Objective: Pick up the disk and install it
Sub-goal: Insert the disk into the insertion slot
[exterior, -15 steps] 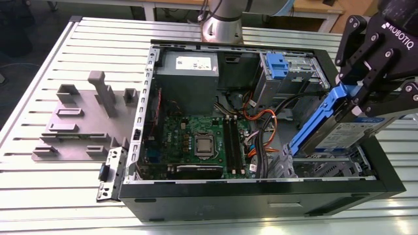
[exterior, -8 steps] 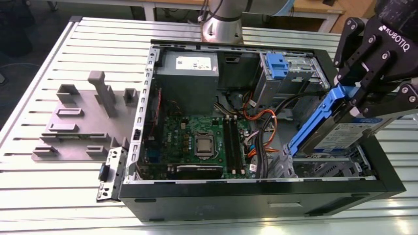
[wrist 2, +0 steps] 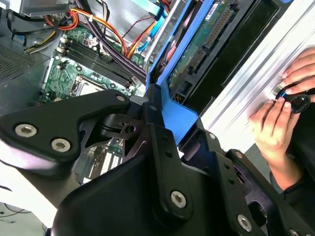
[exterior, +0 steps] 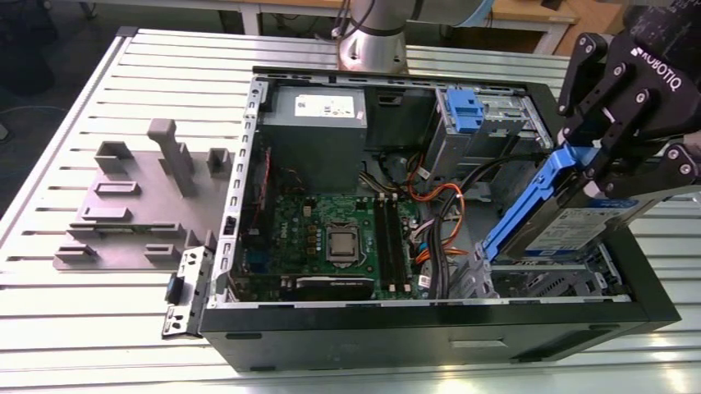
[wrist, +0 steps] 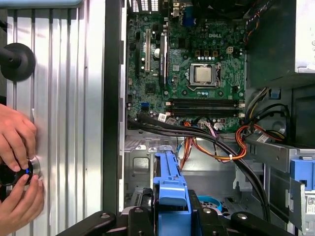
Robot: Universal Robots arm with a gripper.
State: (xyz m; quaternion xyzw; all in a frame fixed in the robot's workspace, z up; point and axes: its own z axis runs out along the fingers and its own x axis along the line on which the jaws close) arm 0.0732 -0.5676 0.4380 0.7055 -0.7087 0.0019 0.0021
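The disk (exterior: 572,232), a silver drive with a white-and-blue label in blue carrier rails, hangs tilted over the grey drive bay (exterior: 547,283) at the near corner of the open computer case, on the exterior view's right. My gripper (exterior: 606,167) is shut on the disk's upper end. In the second wrist view the black fingers (wrist 2: 156,140) clamp the blue end tab of the disk (wrist 2: 178,112), whose green circuit board faces the camera. In the first wrist view the blue end of the disk (wrist: 170,184) rises from my gripper (wrist: 170,219), above the bay.
Inside the case lie the motherboard (exterior: 340,238), a grey power supply (exterior: 327,111), orange and black cables (exterior: 438,205) and a fixed blue bracket (exterior: 465,111). A grey fixture plate (exterior: 131,205) sits on the slatted table (exterior: 66,148). A person's hands (wrist: 17,147) touch a knob beside the case.
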